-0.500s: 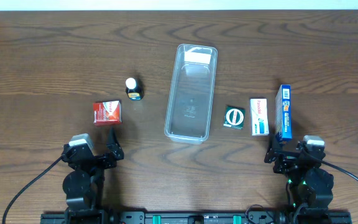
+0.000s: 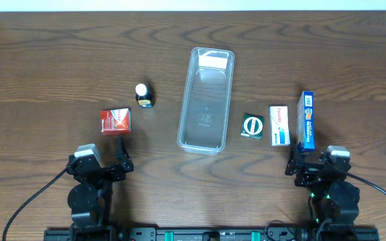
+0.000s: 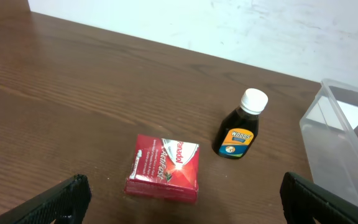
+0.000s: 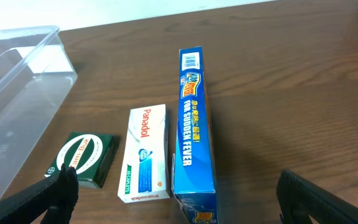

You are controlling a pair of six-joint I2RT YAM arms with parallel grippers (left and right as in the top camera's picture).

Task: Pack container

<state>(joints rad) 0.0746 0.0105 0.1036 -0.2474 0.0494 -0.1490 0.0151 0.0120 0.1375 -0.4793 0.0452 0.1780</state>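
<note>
The clear plastic container (image 2: 206,99) lies empty in the middle of the table; its corner shows in the left wrist view (image 3: 347,134) and in the right wrist view (image 4: 17,81). A red box (image 2: 116,121) and a small dark bottle with a white cap (image 2: 143,96) lie to its left, also in the left wrist view: the box (image 3: 165,168), the bottle (image 3: 239,130). A green box (image 2: 252,126), a white Panadol box (image 2: 279,124) and a blue box on edge (image 2: 305,120) lie to its right. My left gripper (image 2: 104,163) and right gripper (image 2: 311,163) are open and empty near the front edge.
In the right wrist view the green box (image 4: 84,158), the white box (image 4: 145,152) and the blue box (image 4: 193,127) lie side by side just ahead of the fingers. The dark wood table (image 2: 59,60) reaches back to a white wall.
</note>
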